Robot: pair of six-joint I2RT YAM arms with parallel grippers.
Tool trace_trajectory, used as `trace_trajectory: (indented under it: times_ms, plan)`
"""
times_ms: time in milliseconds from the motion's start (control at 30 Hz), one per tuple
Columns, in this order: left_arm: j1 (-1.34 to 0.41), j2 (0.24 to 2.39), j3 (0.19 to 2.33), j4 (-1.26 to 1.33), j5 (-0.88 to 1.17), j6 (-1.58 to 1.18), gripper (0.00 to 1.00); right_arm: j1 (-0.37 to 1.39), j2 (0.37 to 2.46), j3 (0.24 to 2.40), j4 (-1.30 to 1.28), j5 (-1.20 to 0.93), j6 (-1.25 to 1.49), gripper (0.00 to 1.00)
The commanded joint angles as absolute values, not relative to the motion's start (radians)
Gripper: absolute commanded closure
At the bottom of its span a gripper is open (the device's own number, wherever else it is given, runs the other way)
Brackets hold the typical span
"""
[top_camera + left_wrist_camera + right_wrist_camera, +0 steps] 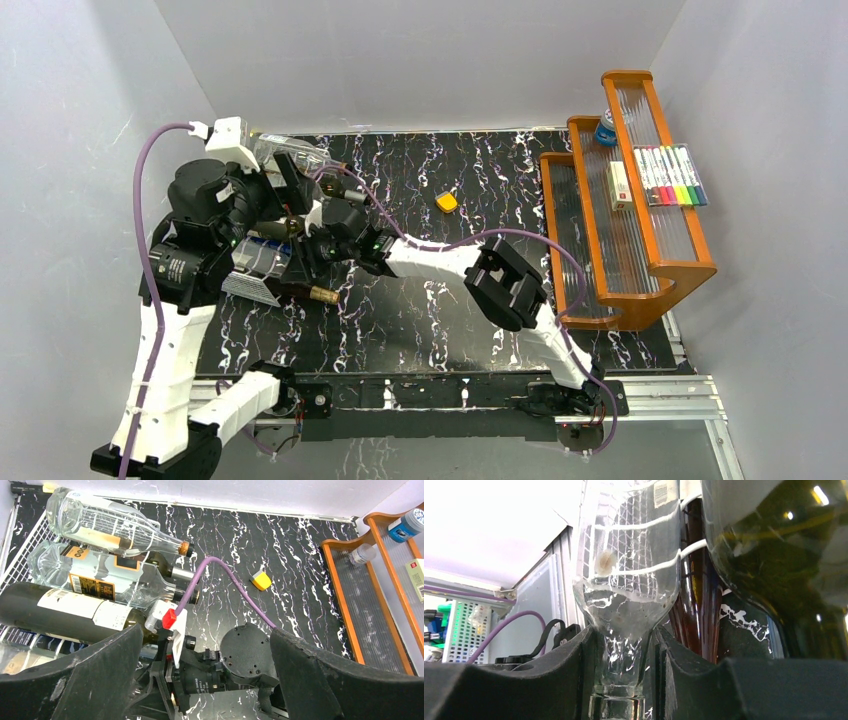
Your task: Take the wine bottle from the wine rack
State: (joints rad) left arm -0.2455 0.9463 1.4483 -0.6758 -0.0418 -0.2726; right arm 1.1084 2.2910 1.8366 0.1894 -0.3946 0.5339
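Wine bottle (616,615): clear glass, lying in wine rack (17,562) at left side of table (420,310), among other bottles (65,612), neck pointing right toward table centre. Not yet off the rack; wire grid visible through the glass in right wrist view.

Right gripper (624,652): arm stretched across from the right, pinching the bottle at the neck just below the shoulder. Fingers (549,680) seem pressed to the glass on both sides, though reflections make contact hard to confirm.

Left gripper (205,632): hovering above the rack, spread wide, holding nothing.

Judged status: approach and grasp done. Remaining: draw the bottle out to the right along its own axis, clear of neighbouring dark bottle (784,570), then lift free of the rack.
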Motion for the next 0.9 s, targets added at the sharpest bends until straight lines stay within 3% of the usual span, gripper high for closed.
trace_trajectory:
  times_ms: [0, 233, 867]
  plan:
    - [-0.247, 0.96, 1.508, -0.683, -0.049, -0.275, 0.02, 1.109, 2.172, 1.777, 0.336, -0.426, 0.607, 0.78]
    - [-0.249, 0.984, 1.53, -0.687, -0.052, -0.272, 0.02, 1.088, 2.119, 1.71, 0.432, -0.468, 0.7, 1.0]
    - [-0.248, 0.988, 1.562, -0.701, -0.078, -0.261, 0.02, 1.043, 1.999, 1.51, 0.705, -0.57, 0.917, 1.0]
